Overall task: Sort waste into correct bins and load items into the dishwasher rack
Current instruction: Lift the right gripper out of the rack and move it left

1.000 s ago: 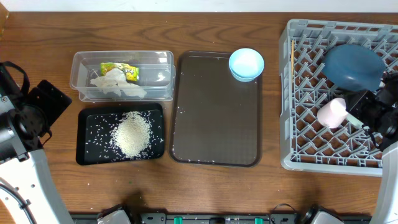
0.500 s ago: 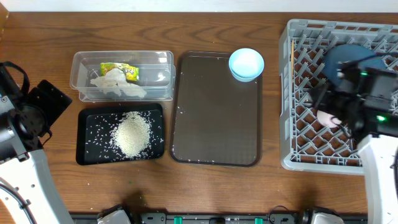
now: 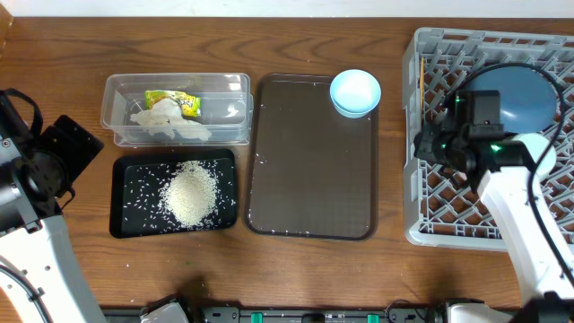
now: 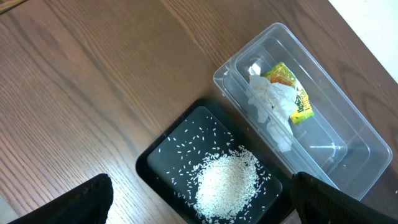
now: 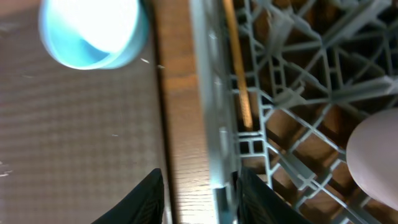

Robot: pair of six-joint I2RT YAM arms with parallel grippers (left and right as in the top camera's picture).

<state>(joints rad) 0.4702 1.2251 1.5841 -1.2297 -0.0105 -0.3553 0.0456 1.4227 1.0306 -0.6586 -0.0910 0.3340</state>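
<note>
Three kinds of waste sit in bins. The crumpled tissue [image 3: 166, 121] and green-and-yellow wrapper [image 3: 175, 100] are in the clear tub [image 3: 235, 85], upper left of the overhead. The rice heap [image 3: 190, 196] is in the black tray [image 3: 126, 220] just below it. Waste side looks done.

The dishwasher rack [image 3: 414, 179] fills the right of the frame. The dark blue dish [image 3: 516, 99] is in its upper part. The pink cup [image 5: 376, 155] lies on the grid at the right edge of the right-wrist view, apart from the fingers.

Right gripper [image 5: 199, 190]: jaws part-open, nothing in them, above the rack's left wall, pointed toward the brown serving tray [image 3: 309, 179].
Left gripper [image 4: 202, 186]: wide open, empty, over bare table left of the bins.

Step in hand, my read: loading dishes, cup in, bowl next. The one item I can see outside the rack is the light blue bowl [image 3: 355, 92], on the serving tray's upper right corner, near the rack wall. It could be two nested bowls, can't tell.

Next move needs:
- Right arm clears the rack wall.
- Jaws open wider.
- Come down on the bowl rim, one finger inside, one outside.
- The rim is thin and smooth, so slip risk on the lift.
</note>
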